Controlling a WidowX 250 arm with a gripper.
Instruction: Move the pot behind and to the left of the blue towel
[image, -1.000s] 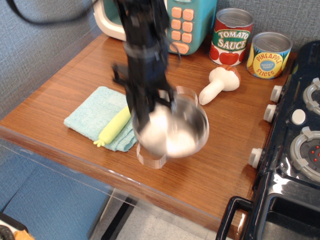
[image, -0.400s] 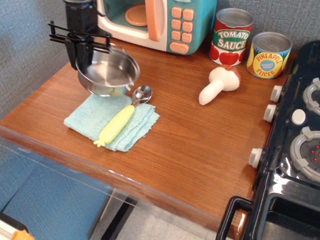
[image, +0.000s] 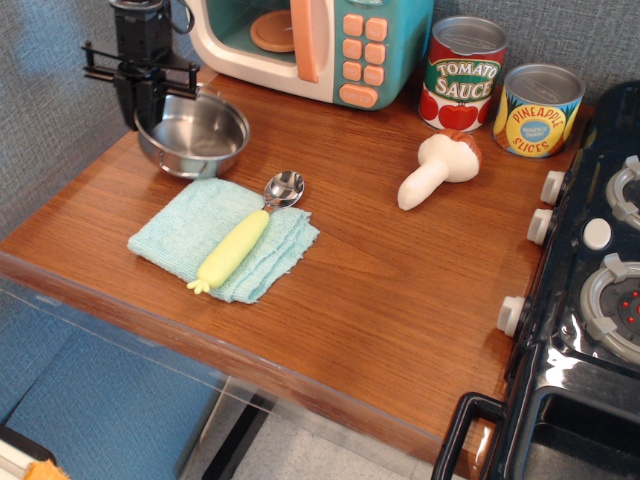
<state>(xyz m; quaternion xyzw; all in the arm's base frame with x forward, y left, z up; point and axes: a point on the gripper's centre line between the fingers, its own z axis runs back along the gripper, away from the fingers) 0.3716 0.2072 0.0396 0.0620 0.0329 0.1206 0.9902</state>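
Observation:
The shiny steel pot (image: 198, 136) sits on the wooden table, behind and to the left of the light blue towel (image: 190, 232). A spoon with a yellow handle (image: 238, 244) lies on the towel. My black gripper (image: 143, 100) hangs over the pot's left rim, fingers pointing down at the rim. The fingers still pinch the rim.
A teal toy microwave (image: 310, 40) stands behind the pot. A tomato sauce can (image: 463, 72) and a pineapple can (image: 538, 108) stand at the back right, a toy mushroom (image: 438, 168) in front of them. A black stove (image: 590, 280) fills the right side.
The pot has been carried from in front of the towel's right side up and back to the left, then lowered onto the table behind the towel. My gripper moved with it.

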